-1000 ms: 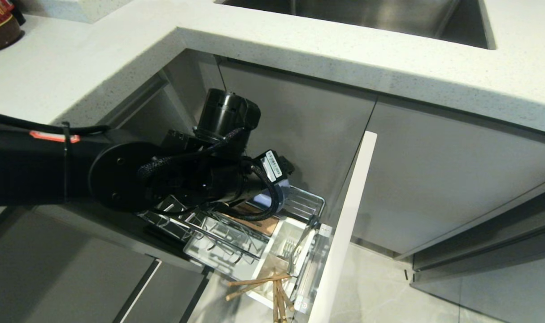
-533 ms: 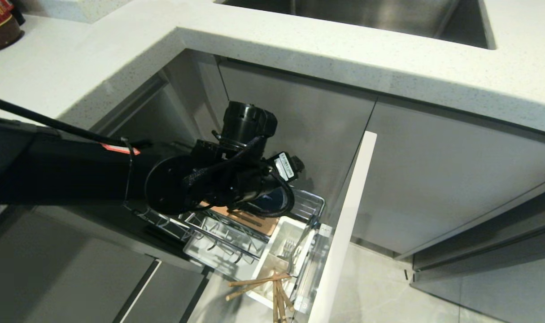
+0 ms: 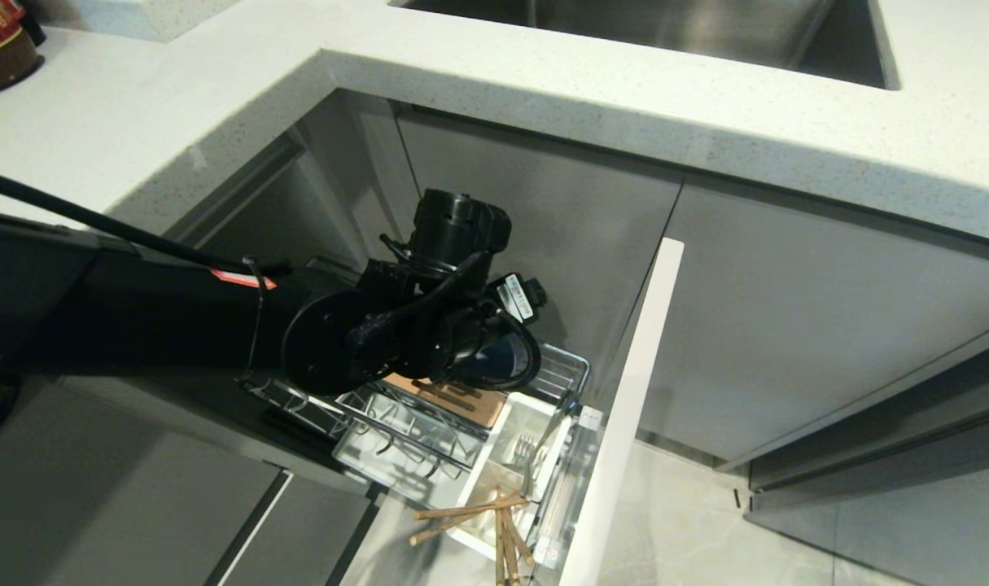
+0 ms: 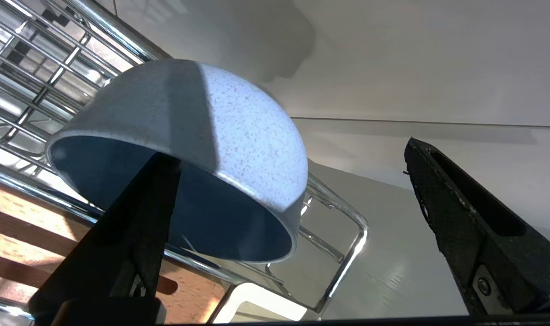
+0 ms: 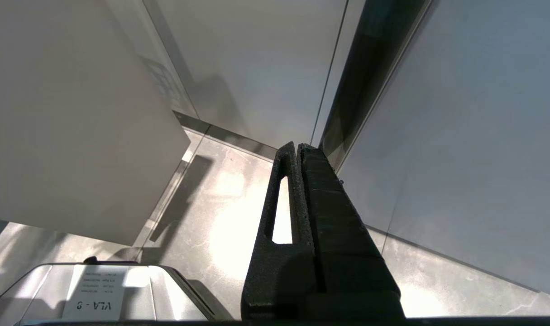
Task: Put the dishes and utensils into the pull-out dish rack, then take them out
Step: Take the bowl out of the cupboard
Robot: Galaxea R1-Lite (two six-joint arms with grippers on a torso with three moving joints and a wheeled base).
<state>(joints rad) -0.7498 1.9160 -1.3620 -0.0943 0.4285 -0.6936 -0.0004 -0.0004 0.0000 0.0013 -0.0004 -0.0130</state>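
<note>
The left tool (image 4: 284, 190) stands wide open over the pull-out dish rack (image 3: 563, 370), one finger (image 4: 134, 226) inside the pale-blue bowl (image 4: 220, 131), which leans tilted on the chrome wires beside the tan wooden strip (image 3: 453, 397). Fork (image 3: 527, 449) and chopsticks (image 3: 470, 513) sit in the white cutlery cup (image 3: 494, 456). The right tool (image 5: 297, 149) hangs closed above the floor (image 5: 220, 203).

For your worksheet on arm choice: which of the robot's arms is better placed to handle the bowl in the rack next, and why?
Left. The left gripper is open at the bowl in the rack, one finger under its rim. The right gripper is shut, pointing at floor and cabinet doors, no dishes near it.
</note>
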